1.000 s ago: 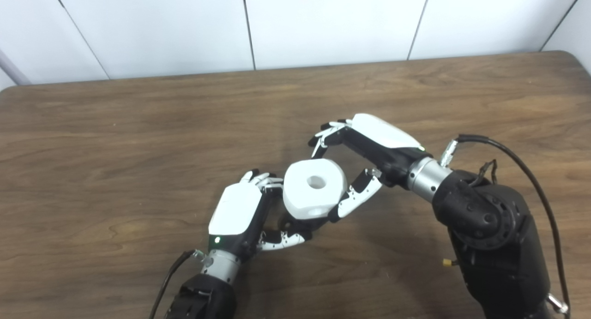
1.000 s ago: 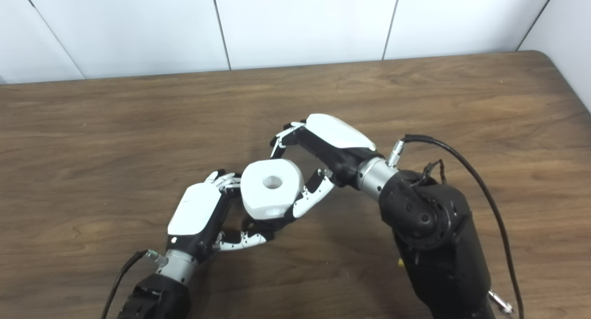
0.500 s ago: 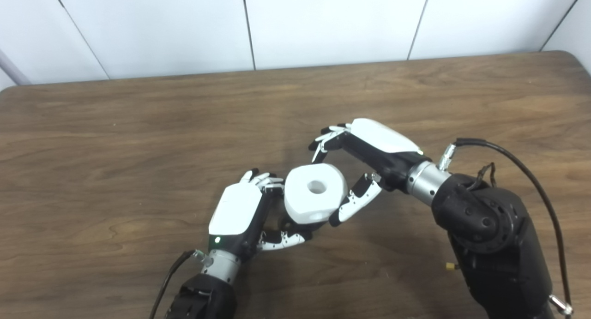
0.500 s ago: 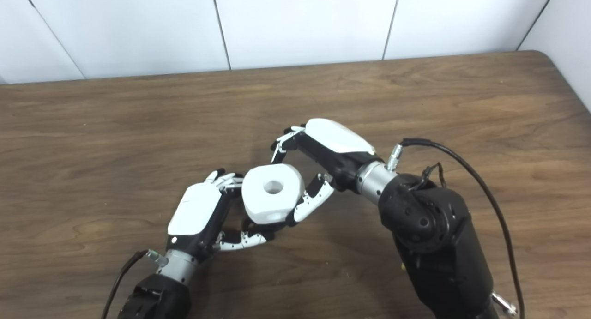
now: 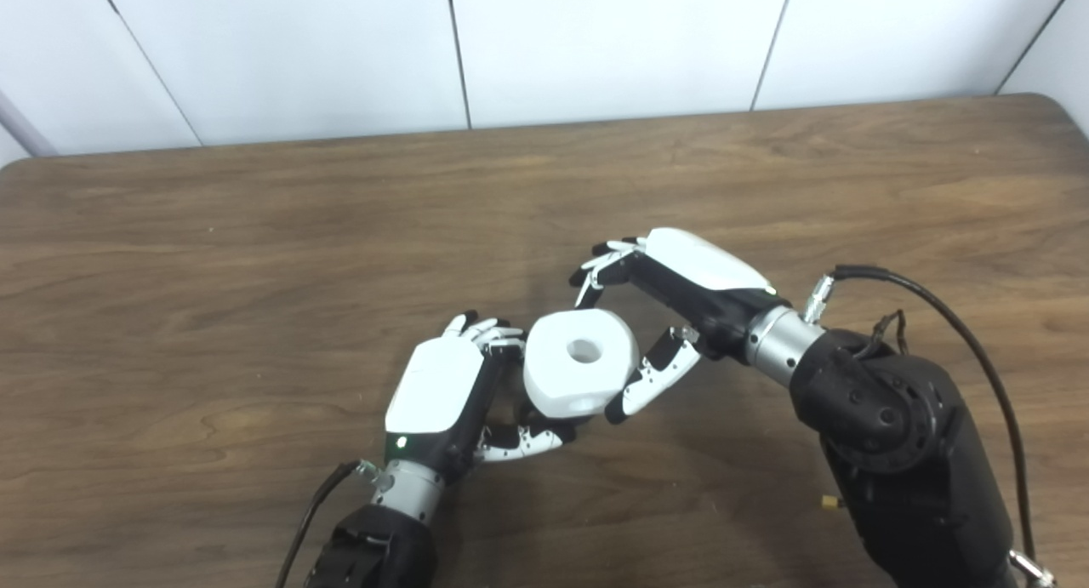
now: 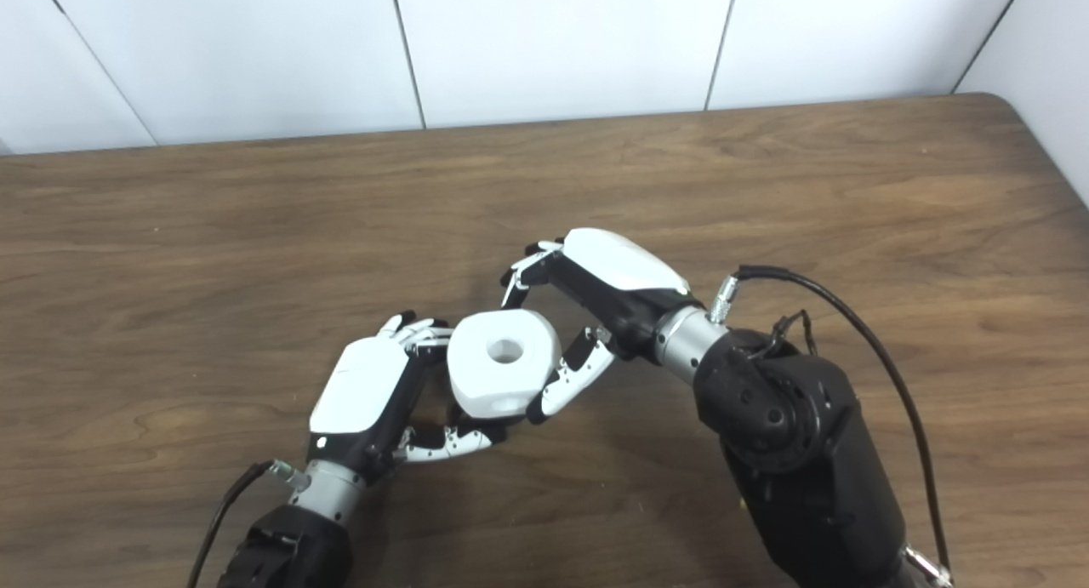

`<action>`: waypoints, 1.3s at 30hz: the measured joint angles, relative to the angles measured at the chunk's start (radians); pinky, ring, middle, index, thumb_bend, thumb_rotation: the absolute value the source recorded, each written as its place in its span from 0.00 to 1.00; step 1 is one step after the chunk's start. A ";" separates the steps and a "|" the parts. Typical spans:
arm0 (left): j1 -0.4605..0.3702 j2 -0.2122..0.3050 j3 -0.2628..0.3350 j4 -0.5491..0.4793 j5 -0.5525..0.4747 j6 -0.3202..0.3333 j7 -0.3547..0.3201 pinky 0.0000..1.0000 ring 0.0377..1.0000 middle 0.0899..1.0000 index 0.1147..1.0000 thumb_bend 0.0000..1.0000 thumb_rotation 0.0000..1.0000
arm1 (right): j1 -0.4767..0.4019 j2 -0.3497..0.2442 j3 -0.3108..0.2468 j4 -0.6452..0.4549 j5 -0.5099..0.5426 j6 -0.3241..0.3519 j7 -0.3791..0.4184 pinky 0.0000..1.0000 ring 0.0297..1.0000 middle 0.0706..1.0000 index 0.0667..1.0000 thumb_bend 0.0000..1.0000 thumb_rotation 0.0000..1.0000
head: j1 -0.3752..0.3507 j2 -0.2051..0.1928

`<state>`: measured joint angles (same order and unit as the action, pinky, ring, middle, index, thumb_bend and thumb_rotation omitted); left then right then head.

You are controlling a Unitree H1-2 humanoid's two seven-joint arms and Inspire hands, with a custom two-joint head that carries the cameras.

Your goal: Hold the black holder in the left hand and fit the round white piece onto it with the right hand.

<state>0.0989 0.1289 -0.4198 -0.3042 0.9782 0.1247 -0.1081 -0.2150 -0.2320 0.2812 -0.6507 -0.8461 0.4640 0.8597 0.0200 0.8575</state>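
The round white piece [image 5: 563, 377], with a hole in its top, sits low between my two hands at the table's front middle. My right hand [image 5: 693, 275] grips it, fingers [image 5: 595, 269] at its far side and thumb [image 5: 651, 375] against its right side. My left hand [image 5: 438, 384] is curled under and beside the piece, shut on the black holder [image 5: 538, 416]. Only a dark sliver of the holder shows below the white piece; the rest is hidden. The same scene shows in the right eye view, with the white piece [image 6: 489, 379] between the hands.
The brown wooden table [image 5: 255, 231] spreads wide to the left, right and behind the hands. A white panelled wall [image 5: 595, 43] stands behind the far edge. A black cable [image 5: 961, 307] loops off my right forearm.
The right hand has lowered the white piece a little, down onto the holder in the left hand. The left hand has stayed in place.
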 measured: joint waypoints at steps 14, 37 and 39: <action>0.000 0.000 -0.005 -0.003 0.001 0.010 -0.001 0.96 0.85 0.73 0.42 0.52 0.05 | 0.006 -0.005 0.015 0.009 0.001 -0.003 -0.035 1.00 0.95 0.80 0.44 0.53 0.14 | 0.000 0.000; -0.001 0.000 -0.005 -0.004 0.001 0.011 -0.001 0.96 0.85 0.73 0.42 0.52 0.05 | 0.005 -0.013 0.033 0.019 -0.003 -0.004 -0.037 1.00 0.93 0.79 0.45 0.53 0.14 | -0.008 -0.003; -0.001 0.000 -0.005 -0.004 0.001 0.011 -0.001 0.96 0.85 0.73 0.42 0.52 0.05 | 0.005 -0.018 0.035 0.019 -0.003 -0.005 -0.039 1.00 0.93 0.79 0.45 0.53 0.14 | -0.008 -0.003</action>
<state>0.0977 0.1289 -0.4250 -0.3079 0.9790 0.1359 -0.1087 -0.2101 -0.2501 0.3159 -0.6318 -0.8491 0.4591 0.8203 0.0123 0.8544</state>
